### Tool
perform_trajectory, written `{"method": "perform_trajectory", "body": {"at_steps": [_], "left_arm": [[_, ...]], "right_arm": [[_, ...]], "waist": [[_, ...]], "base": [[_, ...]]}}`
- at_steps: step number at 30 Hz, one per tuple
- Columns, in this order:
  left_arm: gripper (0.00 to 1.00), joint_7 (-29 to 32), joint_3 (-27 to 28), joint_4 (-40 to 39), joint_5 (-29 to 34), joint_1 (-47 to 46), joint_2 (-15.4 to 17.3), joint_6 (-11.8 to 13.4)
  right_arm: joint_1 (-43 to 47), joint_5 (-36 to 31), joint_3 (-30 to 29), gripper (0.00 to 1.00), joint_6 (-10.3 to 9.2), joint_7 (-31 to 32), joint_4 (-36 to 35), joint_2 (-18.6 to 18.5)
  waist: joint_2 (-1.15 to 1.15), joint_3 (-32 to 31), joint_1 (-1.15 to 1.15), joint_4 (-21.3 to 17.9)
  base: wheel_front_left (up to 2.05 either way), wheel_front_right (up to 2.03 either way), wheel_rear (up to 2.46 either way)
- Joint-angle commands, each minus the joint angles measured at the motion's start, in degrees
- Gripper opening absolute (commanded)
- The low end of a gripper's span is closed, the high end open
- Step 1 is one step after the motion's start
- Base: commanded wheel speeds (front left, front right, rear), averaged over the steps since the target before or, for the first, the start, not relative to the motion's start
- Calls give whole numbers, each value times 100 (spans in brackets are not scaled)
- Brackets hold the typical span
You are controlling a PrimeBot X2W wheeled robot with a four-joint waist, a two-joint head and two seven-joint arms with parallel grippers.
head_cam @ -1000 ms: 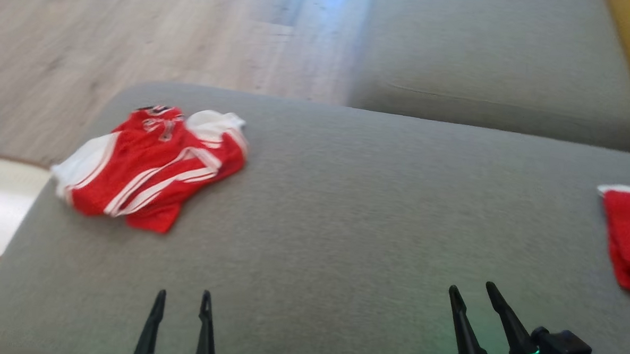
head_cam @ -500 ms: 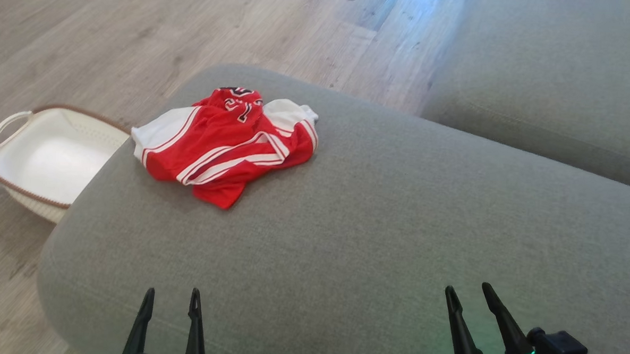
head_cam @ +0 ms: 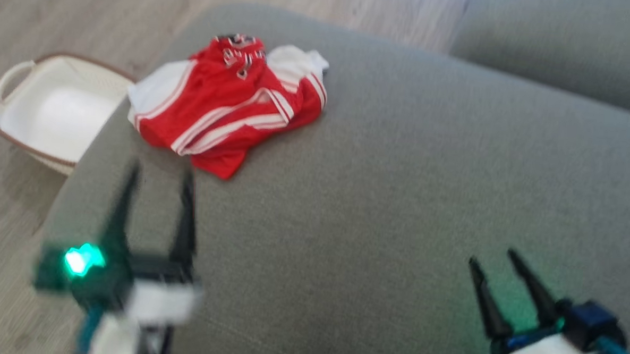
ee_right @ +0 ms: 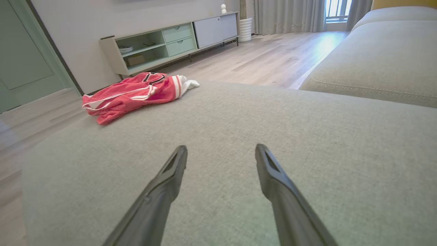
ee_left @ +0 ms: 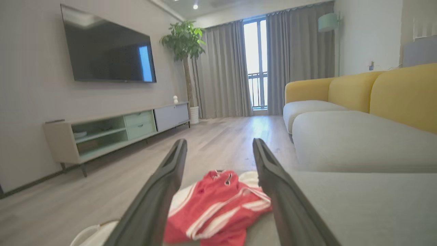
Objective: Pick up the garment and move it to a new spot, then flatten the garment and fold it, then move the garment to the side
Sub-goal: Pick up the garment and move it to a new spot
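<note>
Grey cushion (head_cam: 400, 175), red garment (head_cam: 227, 109) crumpled at its corner
Left gripper (head_cam: 160, 174) was held spread, aimed at it, likely for pickup; right gripper (head_cam: 491, 257) was held spread aside

The floor (ee_left: 222, 136) is pale wood. A big dark TV (ee_left: 109, 51) hangs on the wall (ee_left: 30, 102) above a long low cabinet (ee_left: 116, 131). A tall green plant (ee_left: 184, 41) stands by grey curtains (ee_left: 222, 68), and daylight comes through the glass door (ee_left: 254, 65). The sofa (ee_left: 358, 143) has grey seats and yellow backs. A white basket (head_cam: 57, 118) sits on the floor.
</note>
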Motion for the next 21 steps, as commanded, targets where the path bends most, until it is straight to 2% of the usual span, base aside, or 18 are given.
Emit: {"method": "perform_trajectory", "body": {"at_steps": [1,6,11,16,21], "left_arm": [[100,-15,313,-226,18,-492,142,-33],[100,451,489,10,-54,-2140,448,-279],[100,1343,465,934,-164,-3862,608,-568],[100,2194,519,2353,-500,-5178,504,-691],[100,2855,536,3986,-909,-5649,380,-847]], "right_arm": [[-306,-22,64,100,-5,-63,-238,-208],[-657,-49,26,100,-5,-63,-400,-657],[-940,-25,-28,100,-5,7,-652,-1040],[-1111,-9,-165,100,-5,252,-1081,-1356],[-1199,11,-312,100,-5,432,-1439,-1476]], "waist": [[0,489,-1,-123],[0,1186,-1,-261],[0,1695,-1,-400],[0,2055,-1,-533],[0,2263,-1,-676]], "base": [[0,0,0],[0,0,0],[0,0,0],[0,0,0],[0,0,0]]}}
